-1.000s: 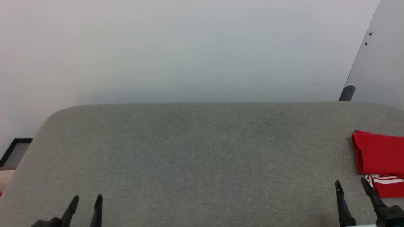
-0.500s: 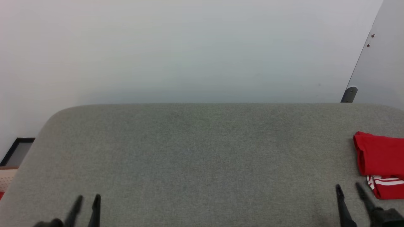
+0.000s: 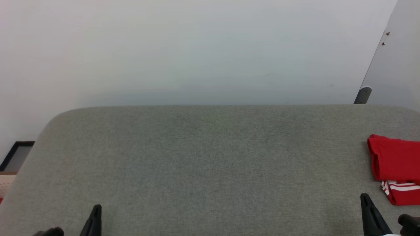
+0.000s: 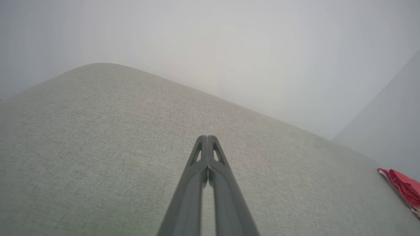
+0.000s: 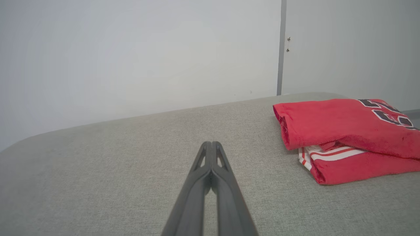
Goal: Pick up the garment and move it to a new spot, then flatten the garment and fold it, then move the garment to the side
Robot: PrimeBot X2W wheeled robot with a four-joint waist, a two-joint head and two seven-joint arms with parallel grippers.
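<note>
**Head view: folded garment (image 3: 393, 160) at the right end of the table (image 3: 210, 157), right arm the nearer**

You had the garment lying folded on the grey table, at the right border of the head view and cut off by it, so its full length could not be told. In the right wrist view it sat as a red stack, with striped trim peeking from under the top layer and black lettering on top. Its rounded fold edge was turned toward the table's middle. The right gripper (image 5: 211, 143) hung near it but clear of the cloth, with the stack ahead and to its right. Its fingers (image 5: 197, 196) were pressed together on nothing. The left gripper (image 4: 207, 137) was well apart from the garment, toward the table's other end, its fingers likewise together and empty. By my reading the garment was already folded and set aside; any further nudge would have fallen to your right arm
</note>
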